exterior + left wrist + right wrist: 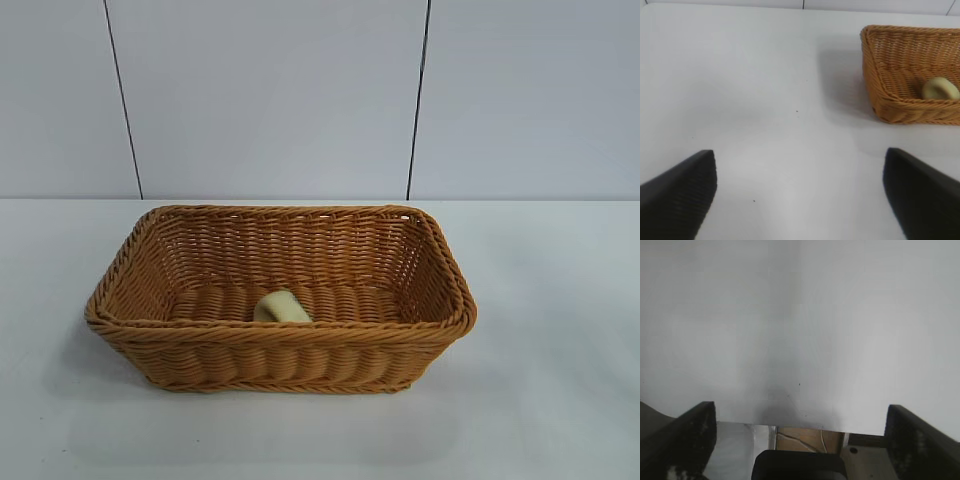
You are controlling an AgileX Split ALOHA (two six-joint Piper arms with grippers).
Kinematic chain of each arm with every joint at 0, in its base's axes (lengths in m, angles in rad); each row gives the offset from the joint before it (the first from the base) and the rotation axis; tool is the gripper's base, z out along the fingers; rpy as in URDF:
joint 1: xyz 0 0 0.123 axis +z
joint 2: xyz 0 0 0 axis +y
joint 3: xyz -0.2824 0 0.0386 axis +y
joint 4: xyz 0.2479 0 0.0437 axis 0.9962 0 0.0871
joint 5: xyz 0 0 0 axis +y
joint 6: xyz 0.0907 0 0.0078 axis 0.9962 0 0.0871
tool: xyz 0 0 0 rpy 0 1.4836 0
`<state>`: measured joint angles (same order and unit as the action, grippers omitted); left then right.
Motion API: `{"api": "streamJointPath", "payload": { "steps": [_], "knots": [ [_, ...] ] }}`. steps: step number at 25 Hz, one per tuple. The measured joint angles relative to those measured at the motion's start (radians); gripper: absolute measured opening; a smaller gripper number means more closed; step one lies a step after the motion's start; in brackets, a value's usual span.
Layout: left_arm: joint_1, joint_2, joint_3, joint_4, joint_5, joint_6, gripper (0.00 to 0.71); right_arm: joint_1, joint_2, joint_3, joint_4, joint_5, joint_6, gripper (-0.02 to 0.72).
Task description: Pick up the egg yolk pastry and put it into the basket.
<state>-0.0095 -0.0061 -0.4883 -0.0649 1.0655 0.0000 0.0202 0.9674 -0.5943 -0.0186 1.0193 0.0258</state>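
A: Why is the left gripper [800, 192] hanging over bare table [765, 90], fingers spread wide and holding nothing?

B: It looks parked, idle. The basket [280, 375] is sitting mid-table, cradling the egg yolk pastry [282, 307] near its front wall.

A: And the right gripper [800, 437]?

B: Also gaping wide, empty, hovering at the table's edge, so the placing seems done.

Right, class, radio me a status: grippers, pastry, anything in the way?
Left gripper open, over bare table. Right gripper open, empty, at the table edge. Pastry lying in the basket. Nothing in the way.
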Motion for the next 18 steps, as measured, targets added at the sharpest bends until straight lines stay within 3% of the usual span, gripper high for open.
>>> {"api": "streamJointPath", "payload": {
  "steps": [2,18],
  "knots": [
    [0.000,0.000,0.000,0.000,0.000,0.000,0.696,0.000,-0.103,0.051,0.000,-0.031,0.000,0.633],
    [0.000,0.000,0.000,0.000,0.000,0.000,0.696,0.000,-0.718,0.078,0.007,-0.023,-0.001,0.633]
  ]
}}
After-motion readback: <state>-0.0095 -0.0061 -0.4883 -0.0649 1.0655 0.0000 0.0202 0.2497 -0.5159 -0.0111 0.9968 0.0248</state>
